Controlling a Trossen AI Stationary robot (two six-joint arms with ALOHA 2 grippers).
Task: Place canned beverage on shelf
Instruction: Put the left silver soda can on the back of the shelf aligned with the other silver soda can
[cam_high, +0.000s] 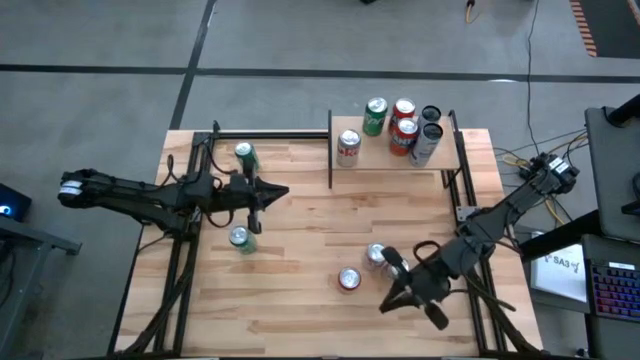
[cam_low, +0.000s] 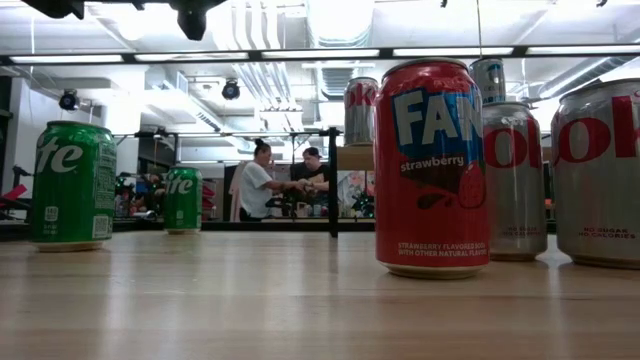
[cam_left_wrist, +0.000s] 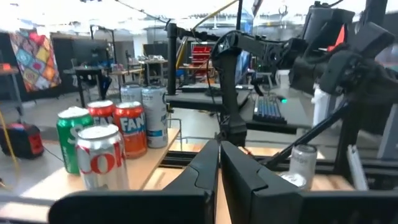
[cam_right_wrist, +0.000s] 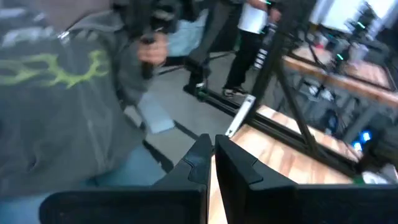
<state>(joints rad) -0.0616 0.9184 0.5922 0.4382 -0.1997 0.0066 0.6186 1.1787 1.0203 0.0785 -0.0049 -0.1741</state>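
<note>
While both arms hover with nothing in hand, we judge that the step ahead is picking a can off the table. Seen from above, the shelf (cam_high: 400, 160) sits at twelve o'clock on the table, slightly right, already carrying six cans. Five cans remain on the tabletop: a green can (cam_high: 244, 156) and another can (cam_high: 240, 239) at nine o'clock beside the left gripper (cam_high: 278, 192), a red can (cam_high: 349, 279) and two silver cans (cam_high: 376, 256) at five o'clock beside the right gripper (cam_high: 392, 263). Both grippers' jaws are closed on nothing. To do this well, we would open the nearer gripper wide first, approach a can squarely at mid-height, and keep clear of its neighbour so nothing topples.
</note>
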